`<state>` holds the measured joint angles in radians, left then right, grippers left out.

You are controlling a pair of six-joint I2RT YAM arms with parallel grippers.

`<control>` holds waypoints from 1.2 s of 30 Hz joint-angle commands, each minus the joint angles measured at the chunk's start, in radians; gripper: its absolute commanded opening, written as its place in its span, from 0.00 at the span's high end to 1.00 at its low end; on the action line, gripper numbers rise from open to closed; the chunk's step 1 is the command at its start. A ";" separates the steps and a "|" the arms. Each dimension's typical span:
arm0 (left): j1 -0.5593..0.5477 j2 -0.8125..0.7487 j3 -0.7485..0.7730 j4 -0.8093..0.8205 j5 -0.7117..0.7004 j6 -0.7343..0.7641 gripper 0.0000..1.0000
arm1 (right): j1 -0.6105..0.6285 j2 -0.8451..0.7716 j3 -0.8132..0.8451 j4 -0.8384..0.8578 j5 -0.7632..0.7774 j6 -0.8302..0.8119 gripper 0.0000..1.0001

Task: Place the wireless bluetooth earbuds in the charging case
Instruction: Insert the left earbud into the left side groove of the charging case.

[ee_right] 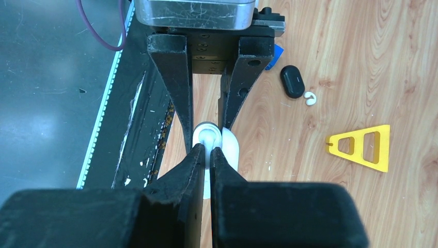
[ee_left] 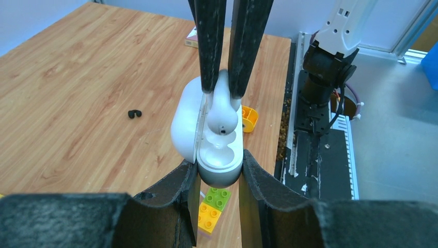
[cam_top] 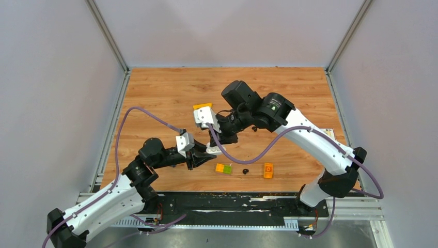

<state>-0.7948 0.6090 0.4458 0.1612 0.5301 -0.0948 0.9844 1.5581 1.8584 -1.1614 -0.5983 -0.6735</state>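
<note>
My left gripper (cam_top: 202,156) (ee_left: 219,165) is shut on the base of the white charging case (ee_left: 222,157), held above the table with its lid (ee_left: 183,121) swung open to the left. My right gripper (cam_top: 217,142) (ee_right: 208,151) is shut on a white earbud (ee_left: 223,111) (ee_right: 208,135) by its stem. It holds the bud in the open case, its head just over the far socket. One black earbud (cam_top: 245,171) lies on the table in front of the grippers. A black case (ee_right: 292,81) shows in the right wrist view.
A yellow-green brick (cam_top: 223,168) (ee_left: 214,206) lies under the case and an orange brick (cam_top: 268,170) (ee_left: 249,118) to its right. A small black piece (ee_left: 134,113), a small white curled piece (ee_right: 310,98) and a yellow triangular piece (ee_right: 361,147) lie on the wood.
</note>
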 commanded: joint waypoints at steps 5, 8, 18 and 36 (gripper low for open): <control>0.006 -0.022 0.001 0.042 -0.012 0.019 1.00 | 0.034 0.020 0.040 0.004 0.001 0.000 1.00; 0.006 -0.025 0.001 0.042 -0.014 0.020 1.00 | 0.045 0.020 0.030 0.002 0.018 -0.012 1.00; 0.006 -0.029 0.001 0.043 -0.013 0.018 1.00 | 0.049 0.028 0.024 0.012 0.071 -0.032 1.00; 0.006 -0.035 -0.001 0.042 -0.016 0.018 1.00 | 0.051 0.041 -0.007 0.012 0.078 -0.037 1.00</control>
<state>-0.7948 0.5850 0.4458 0.1608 0.5144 -0.0948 1.0290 1.5852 1.8576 -1.1667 -0.5140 -0.7048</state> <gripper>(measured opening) 0.349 0.066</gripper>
